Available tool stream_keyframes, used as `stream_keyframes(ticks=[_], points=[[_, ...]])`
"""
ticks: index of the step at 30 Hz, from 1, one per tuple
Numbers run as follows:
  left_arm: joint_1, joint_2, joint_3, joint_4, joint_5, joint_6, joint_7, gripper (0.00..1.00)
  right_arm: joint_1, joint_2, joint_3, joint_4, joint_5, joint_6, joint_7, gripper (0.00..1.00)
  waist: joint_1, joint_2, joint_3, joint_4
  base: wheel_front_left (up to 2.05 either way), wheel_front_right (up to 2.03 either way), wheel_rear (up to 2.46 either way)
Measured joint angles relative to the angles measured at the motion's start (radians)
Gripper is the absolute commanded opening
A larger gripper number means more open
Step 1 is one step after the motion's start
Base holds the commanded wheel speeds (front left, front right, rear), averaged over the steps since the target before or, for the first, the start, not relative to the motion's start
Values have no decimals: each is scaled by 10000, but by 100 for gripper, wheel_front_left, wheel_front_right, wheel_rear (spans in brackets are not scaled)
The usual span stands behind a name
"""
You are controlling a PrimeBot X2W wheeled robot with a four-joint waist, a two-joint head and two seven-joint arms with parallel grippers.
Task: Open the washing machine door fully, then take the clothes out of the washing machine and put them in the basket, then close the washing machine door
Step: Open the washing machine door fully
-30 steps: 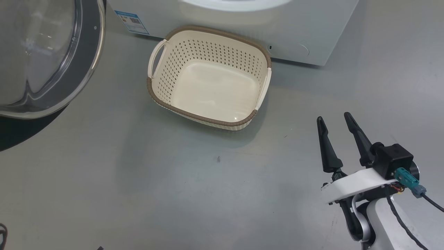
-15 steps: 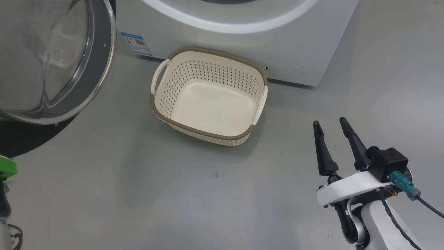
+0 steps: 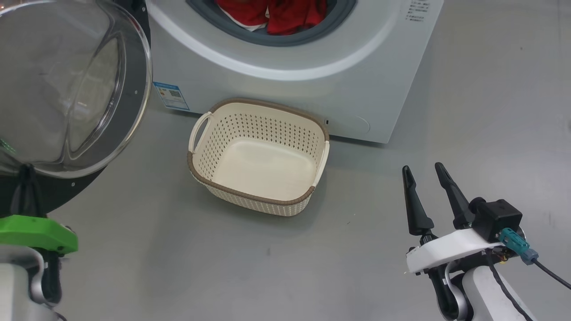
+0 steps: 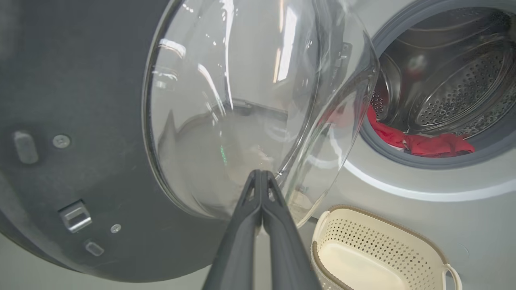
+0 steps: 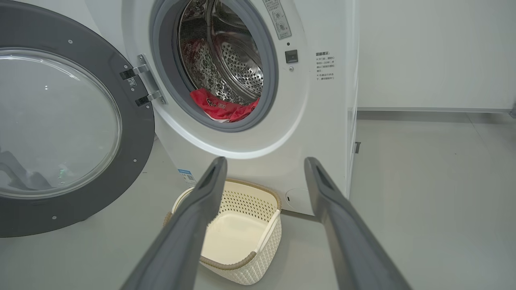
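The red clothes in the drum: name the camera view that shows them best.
The right wrist view: the red clothes lie unobstructed at the bottom of the drum. The head view cuts them at its top edge; the left wrist view hides part behind the glass of the washing machine door.

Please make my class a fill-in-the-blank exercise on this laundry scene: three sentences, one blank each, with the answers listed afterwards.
1. The washing machine door stands ____.
2. The clothes lying in the washing machine are ____ in colour.
3. The basket in front of the machine is ____.

Missing words: open; red; empty.
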Motion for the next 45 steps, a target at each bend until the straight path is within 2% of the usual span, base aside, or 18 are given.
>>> stream_keyframes(ticks=[19,31,32,33,34,35,45], points=[[1524,-660,-972,-961,328,-153,-104,0,630,130,-215,134,276,69,-102,100,0,0,-1278,-1090,0,0,0],[2335,-1133,-1505,-1689,489,-217,-190,0,1006,159,-430,-29,343,65,-178,100,0,0,-1689,-1776,0,0,0],[2370,-1195,-1599,-1737,499,-224,-190,40,1064,157,-443,-35,343,65,-178,100,0,0,-1698,-1796,0,0,0],[2415,-1260,-1657,-1785,504,-224,-190,92,1102,155,-447,-35,343,65,-178,100,0,0,-1703,-1808,0,0,0],[2481,-1292,-1699,-1835,504,-226,-190,92,1112,153,-441,-38,341,61,-178,100,0,0,-1705,-1818,0,0,0],[2542,-1306,-1741,-1879,504,-228,-190,100,1118,146,-439,-46,337,61,-178,100,0,0,-1707,-1825,0,0,0],[2889,-1344,-1871,-2251,502,-293,-194,100,1212,107,-466,-196,255,0,-188,100,0,0,-1572,-1861,0,0,0]])
